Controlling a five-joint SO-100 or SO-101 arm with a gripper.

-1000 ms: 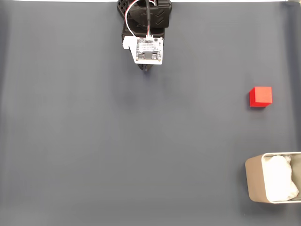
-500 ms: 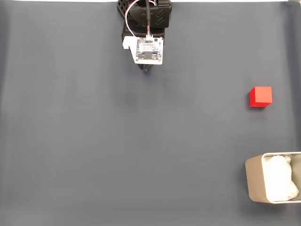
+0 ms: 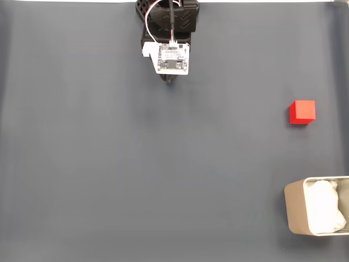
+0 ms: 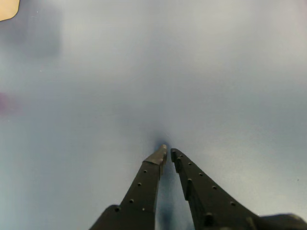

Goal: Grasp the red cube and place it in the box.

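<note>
Fixed view: arm point(image 3: 170, 33) parked at top centre, over the grey counter point(image 3: 136, 174); white circuit board on its wrist faces up, red and white wires run to it.
End effector: in wrist view, end effector point(image 4: 167, 152) clenched, tips nearly touching, nothing between them; sits low over bare counter.
Cube: red cube point(image 3: 302, 111) at right of fixed view, flat on the counter, well apart from the arm, touching nothing.
Box: beige box point(image 3: 294, 213) at bottom right corner of fixed view, below the cube and apart from it; white padding point(image 3: 325, 206) inside.
Progress: judged not started; cube not yet grasped, box holds padding alone.
Handling: cube looks rigid, light, matte, so likely not slippery and not fragile; flat parallel faces should suit a two-finger pinch.
Where to grip: two opposite side faces, about mid-height, fingers square to them; the jaws must open first.
Risk: a corner or off-centre pinch could twist the cube or nudge it along the counter.
Cut off: box runs past the right edge in fixed view; its far wall is out of frame.
Hard to see: wrist view hazy and washed out; faint reddish smudge at left edge, maybe the cube, can't confirm; beige patch at top left corner, possibly the box.
Hidden: fingers sit under the wrist board in fixed view.
</note>
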